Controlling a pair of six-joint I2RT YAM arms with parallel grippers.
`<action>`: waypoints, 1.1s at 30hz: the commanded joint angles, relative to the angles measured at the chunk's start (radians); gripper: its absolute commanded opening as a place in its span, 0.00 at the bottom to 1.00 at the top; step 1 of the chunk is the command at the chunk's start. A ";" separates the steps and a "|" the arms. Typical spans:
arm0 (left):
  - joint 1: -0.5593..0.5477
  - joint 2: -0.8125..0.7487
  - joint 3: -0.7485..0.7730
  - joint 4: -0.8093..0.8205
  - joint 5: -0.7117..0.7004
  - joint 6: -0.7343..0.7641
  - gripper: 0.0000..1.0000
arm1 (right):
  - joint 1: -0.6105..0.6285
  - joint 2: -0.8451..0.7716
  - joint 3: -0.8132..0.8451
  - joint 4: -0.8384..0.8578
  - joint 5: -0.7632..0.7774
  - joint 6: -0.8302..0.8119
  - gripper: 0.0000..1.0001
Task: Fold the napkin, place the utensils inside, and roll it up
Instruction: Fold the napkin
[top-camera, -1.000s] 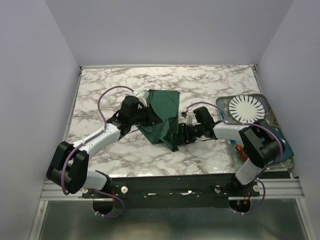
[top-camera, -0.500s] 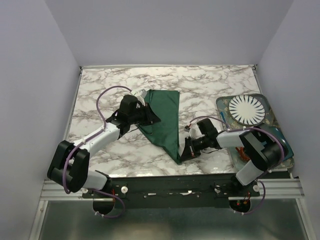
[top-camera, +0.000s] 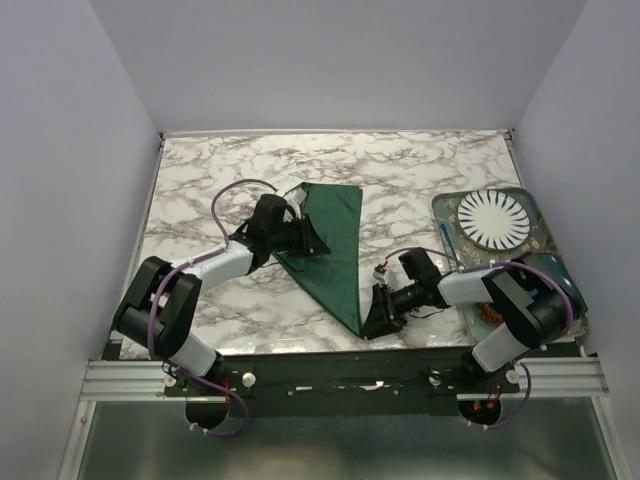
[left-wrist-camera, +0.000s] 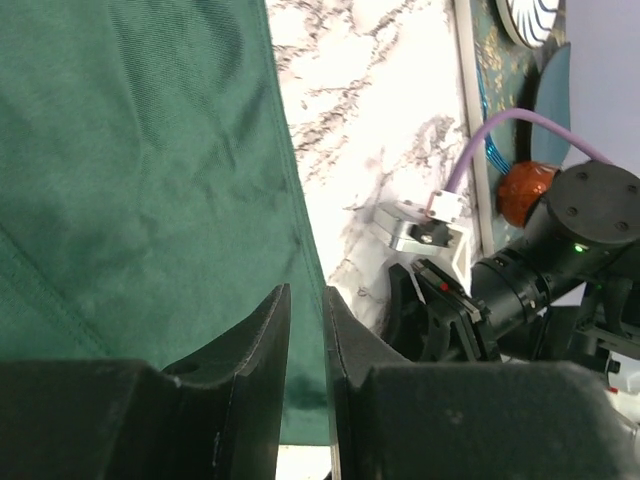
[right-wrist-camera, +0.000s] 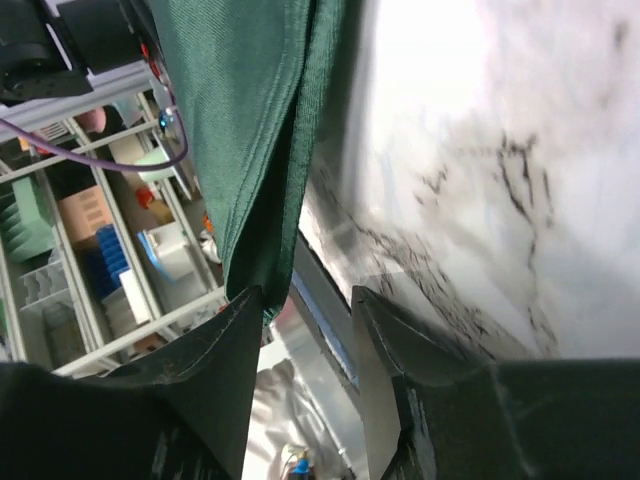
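**Napkin folded flat**

On the marble table (top-camera: 420, 170) I see the napkin (top-camera: 338, 235) lying as a triangle. At its left edge I can't tell if the left gripper (top-camera: 312, 245) pinches. The right gripper (top-camera: 374, 322) is spread at the near tip.

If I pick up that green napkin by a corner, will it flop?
Likely floppy: the napkin lies folded flat, with soft creases in the left wrist view. Probably light, since it looks like thin cloth. A push would probably bunch it rather than slide it whole.

Top camera high above the near edge, looking down on the marble table (top-camera: 420, 170), wrist cameras close in, all three sharing the napkin (top-camera: 335, 250).
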 joint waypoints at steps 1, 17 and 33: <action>-0.031 0.023 -0.011 0.061 0.056 -0.007 0.28 | 0.006 -0.022 0.005 -0.131 -0.011 -0.057 0.50; -0.230 -0.007 -0.066 -0.005 -0.147 0.047 0.10 | 0.020 -0.227 0.186 -0.333 0.351 -0.148 0.47; -0.178 -0.020 -0.238 0.120 -0.263 -0.077 0.00 | 0.178 0.096 0.321 -0.185 0.125 -0.185 0.28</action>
